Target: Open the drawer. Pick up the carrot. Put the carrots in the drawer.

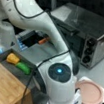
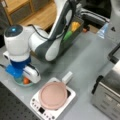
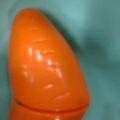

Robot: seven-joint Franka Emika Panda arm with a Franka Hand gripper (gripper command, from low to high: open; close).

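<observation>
The dark grey drawer stands pulled out of the wood-topped cabinet, and it also shows in a front view. A yellow chunk and a green piece lie in it. The orange carrot is in the teal dish, right at the gripper. In a front view only a small bit of the carrot peeks out below the gripper. The carrot fills the wrist view, where no fingers show.
A silver toaster oven stands at the back right. A pink plate rests on a white appliance near the robot's gripper. The orange carrot sits in a teal dish by the gripper.
</observation>
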